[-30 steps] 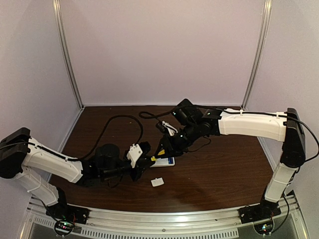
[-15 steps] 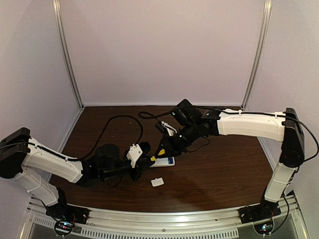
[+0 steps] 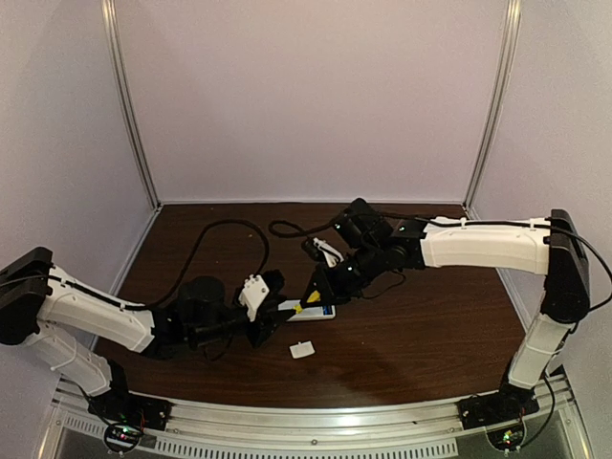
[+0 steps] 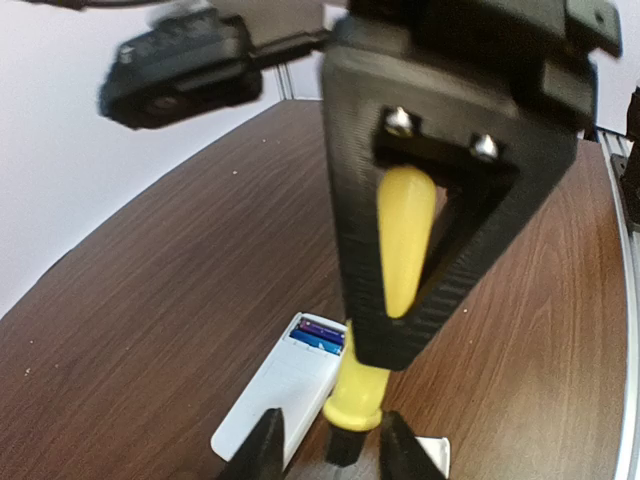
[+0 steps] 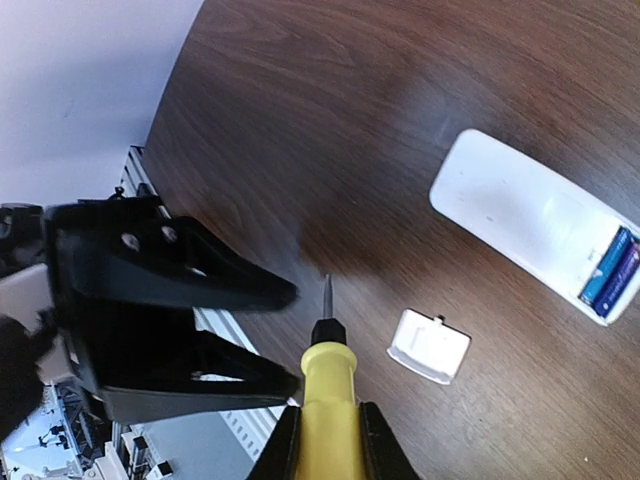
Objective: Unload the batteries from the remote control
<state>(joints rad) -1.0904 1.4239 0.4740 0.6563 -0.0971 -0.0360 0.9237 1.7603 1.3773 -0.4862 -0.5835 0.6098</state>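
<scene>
**Right arm.** The right gripper (image 3: 320, 285) reaches in over the middle of the surface (image 5: 400, 100). Its fingers (image 4: 350, 200) are clenched on the yellow handle of a screwdriver (image 5: 330, 400). The tool is tilted, with its metal tip pointing away from the right wrist and toward the left gripper (image 3: 271, 320). The tip hangs over bare wood and does not touch the remote control (image 5: 510, 215).

**Left arm.** The left gripper is raised well above the surface, facing the right gripper. Its fingers (image 5: 200, 280) are released and stand apart, gripping nothing. In the left wrist view, the black neck of the screwdriver lies between the two fingertips, with a gap showing on each side.

**Remote control.** The white remote control lies flat on the surface, just beside both grippers and below the screwdriver handle. Neither gripper touches it. The compartment at one end is uncovered.

**Batteries.** The batteries (image 5: 612, 268), one blue and one purple cylinder, lie side by side inside the uncovered compartment of the remote control.

**Cover.** A small white cover (image 5: 430, 346) lies flat on the surface near the remote control but apart from it, on the side toward the arm bases.

**Cabling.** A black cable (image 3: 206, 239) loops across the surface behind the left arm.
</scene>
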